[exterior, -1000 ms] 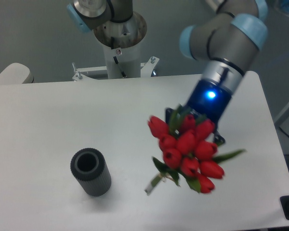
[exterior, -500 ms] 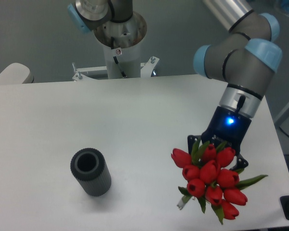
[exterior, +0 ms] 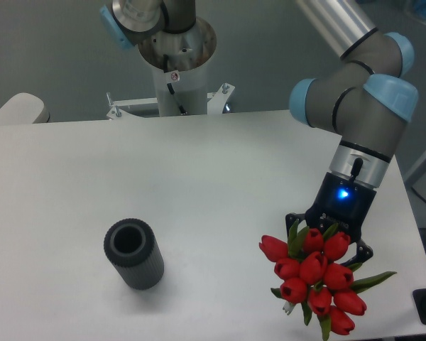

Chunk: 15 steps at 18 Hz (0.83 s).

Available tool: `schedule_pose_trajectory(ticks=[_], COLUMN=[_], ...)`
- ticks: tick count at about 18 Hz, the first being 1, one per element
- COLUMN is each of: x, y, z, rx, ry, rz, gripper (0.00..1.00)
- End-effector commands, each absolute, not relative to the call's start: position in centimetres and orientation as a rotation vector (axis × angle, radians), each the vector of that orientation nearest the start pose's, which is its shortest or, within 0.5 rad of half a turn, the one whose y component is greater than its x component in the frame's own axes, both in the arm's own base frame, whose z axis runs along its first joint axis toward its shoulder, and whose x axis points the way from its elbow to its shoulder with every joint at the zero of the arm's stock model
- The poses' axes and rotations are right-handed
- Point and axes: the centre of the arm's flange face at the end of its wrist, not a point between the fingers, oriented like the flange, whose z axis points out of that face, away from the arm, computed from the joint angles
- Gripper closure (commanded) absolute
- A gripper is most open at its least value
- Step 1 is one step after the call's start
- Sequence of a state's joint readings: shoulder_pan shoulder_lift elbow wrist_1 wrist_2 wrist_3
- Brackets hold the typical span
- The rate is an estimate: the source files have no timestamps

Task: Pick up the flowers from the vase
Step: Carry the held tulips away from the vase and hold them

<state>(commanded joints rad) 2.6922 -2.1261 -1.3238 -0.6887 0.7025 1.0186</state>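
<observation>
Fingers (exterior: 329, 226) clamped on the flowers (exterior: 314, 278), hanging over the table (exterior: 71, 177) near its 5 o'clock corner; vase (exterior: 133, 253) upright, well apart at 9 o'clock.

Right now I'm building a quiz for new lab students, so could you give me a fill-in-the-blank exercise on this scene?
1. The flowers are red tulips, held by the ____ at the end of the arm.
2. The vase is dark grey and its hollow centre is ____.
3. In the picture, the vase stands to the ____ of the flowers.
4. A small light glowing ____ shows on the arm's wrist just above the flowers.

Missing words: tool; empty; left; blue
</observation>
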Motion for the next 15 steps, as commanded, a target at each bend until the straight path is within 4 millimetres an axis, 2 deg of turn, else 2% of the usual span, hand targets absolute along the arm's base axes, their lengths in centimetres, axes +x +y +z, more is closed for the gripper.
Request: schedule_pose_trajectory(ticks=[15], x=[-54.88], y=[50.34], z=[40.56], rx=[-2.161], ry=[0.185], rz=[0.092], gripper=[0.67])
